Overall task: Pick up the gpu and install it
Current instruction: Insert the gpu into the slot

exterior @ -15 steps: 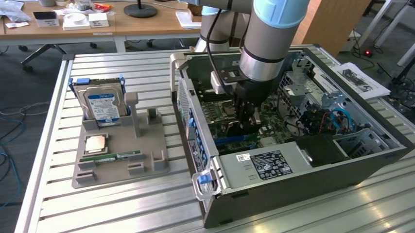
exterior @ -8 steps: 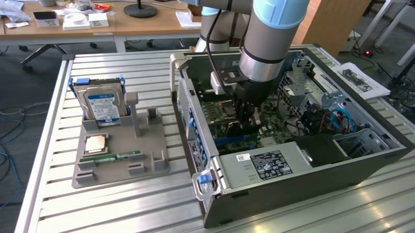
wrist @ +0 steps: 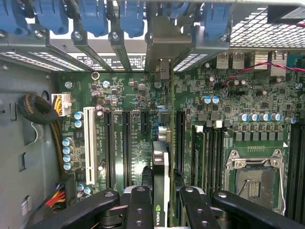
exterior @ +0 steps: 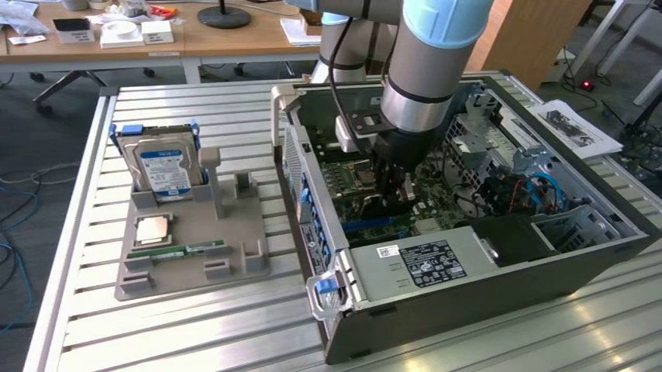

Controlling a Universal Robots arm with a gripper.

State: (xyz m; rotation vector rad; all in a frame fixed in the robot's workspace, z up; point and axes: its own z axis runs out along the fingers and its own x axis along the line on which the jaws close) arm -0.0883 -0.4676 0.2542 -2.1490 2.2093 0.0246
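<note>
Clamps the gpu (wrist: pixel 161 167) on edge between the black fingers (wrist: pixel 140 207) of the hand (wrist: pixel 162 195), narrowed onto both flat faces of the card. Holds the card upright and low over the green motherboard (wrist: pixel 138 95), in line with the strip between two long black slots (wrist: pixel 126 148) and a third black slot (wrist: pixel 179 143); cannot tell whether seated or just above. Shows a small green-and-white logo mark (wrist: pixel 157 217) on the near edge of the card, with lettering too small to read. Leaves a white slot (wrist: pixel 89 145) and a column of blue-topped capacitors (wrist: pixel 66 152) off to one side, next to a sleeved cable bundle (wrist: pixel 35 109); on the other side, a metal-framed processor socket (wrist: pixel 252 179). Faces, straight ahead of the card, the rear bracket wall with blue clips (wrist: pixel 93 19) and a white sticker (wrist: pixel 114 61), print unreadable. Reaches, in the exterior view, deep into the open computer case (exterior: pixel 517 287), beside a power supply (exterior: pixel 435 263) with a black-and-white label, text not legible. Further toward the exterior view's left, on the slatted table (exterior: pixel 155 333), a grey holder (exterior: pixel 243 225) with a hard drive (exterior: pixel 163 167) upright, blue label facing out, and a green memory stick (exterior: pixel 191 250) flat.
</note>
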